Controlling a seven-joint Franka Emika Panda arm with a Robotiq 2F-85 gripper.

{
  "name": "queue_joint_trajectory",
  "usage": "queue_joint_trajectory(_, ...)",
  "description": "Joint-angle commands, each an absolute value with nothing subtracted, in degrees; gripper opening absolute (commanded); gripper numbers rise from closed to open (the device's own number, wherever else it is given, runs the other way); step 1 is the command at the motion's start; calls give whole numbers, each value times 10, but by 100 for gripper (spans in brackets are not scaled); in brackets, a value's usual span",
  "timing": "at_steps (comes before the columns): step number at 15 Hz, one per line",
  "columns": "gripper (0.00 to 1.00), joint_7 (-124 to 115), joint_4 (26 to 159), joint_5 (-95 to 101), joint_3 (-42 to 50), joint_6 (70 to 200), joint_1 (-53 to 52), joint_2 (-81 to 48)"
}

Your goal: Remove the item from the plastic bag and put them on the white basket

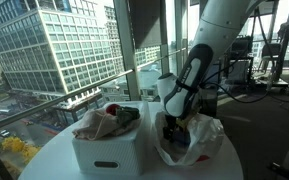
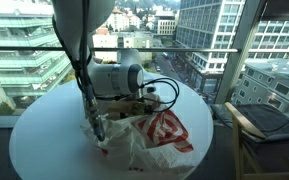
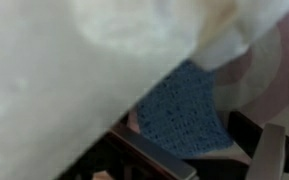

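Plastic of the plastic bag [image 3: 74, 70] blurs across most of my wrist view, leaving only a patch of blue knitted cloth [image 3: 189, 110] and dark edges I cannot make out. In both exterior views the gripper [image 1: 173, 122] is sunk in the bag's mouth with its fingertips hidden by crinkled film, but the pincer is parted, not clamped on anything. The bag sits on the round table [image 1: 49, 165] just beside the upturned white basket [image 1: 109, 155], and the things heaped on top of it I cannot identify.
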State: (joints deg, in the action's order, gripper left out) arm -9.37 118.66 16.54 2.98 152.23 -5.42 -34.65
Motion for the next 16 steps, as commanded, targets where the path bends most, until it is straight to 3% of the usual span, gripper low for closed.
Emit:
queue_joint_trajectory(1, 74, -55, 1161, 147, 28, 1526, -49, -366)
queue_joint_trajectory(6, 34, -69, 1185, 161, 40, 1475, -81, -313)
queue_joint_trajectory(10, 7, -108, 1197, 188, 48, 1331, -120, -253)
queue_joint_trajectory(16, 7, -126, 1208, 224, -7, 1157, -147, -144)
